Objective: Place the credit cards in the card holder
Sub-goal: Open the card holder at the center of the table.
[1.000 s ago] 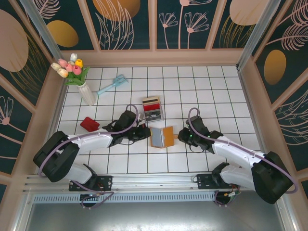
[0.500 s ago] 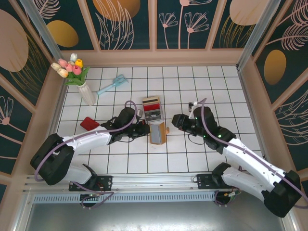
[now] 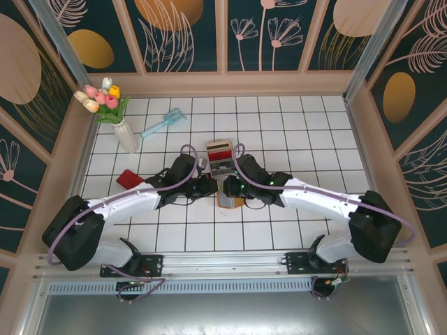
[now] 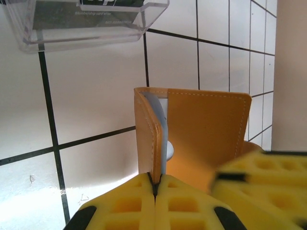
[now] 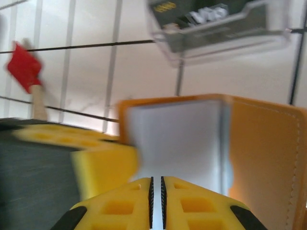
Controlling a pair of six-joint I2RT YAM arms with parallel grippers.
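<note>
The left gripper (image 4: 154, 189) is pinching the standing card holder (image 4: 206, 129) by one flap edge; the right gripper (image 5: 156, 196), pressed closed, is crowding its blue lining; the clear tray (image 4: 96, 36) of credit cards (image 3: 219, 149) is sitting just beyond.

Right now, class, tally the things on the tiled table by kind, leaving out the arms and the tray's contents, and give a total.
Vase with tulips: 1
Blue tool: 1
Clear tray: 1
Wallet: 1
Red spatula: 1
Total: 5
</note>
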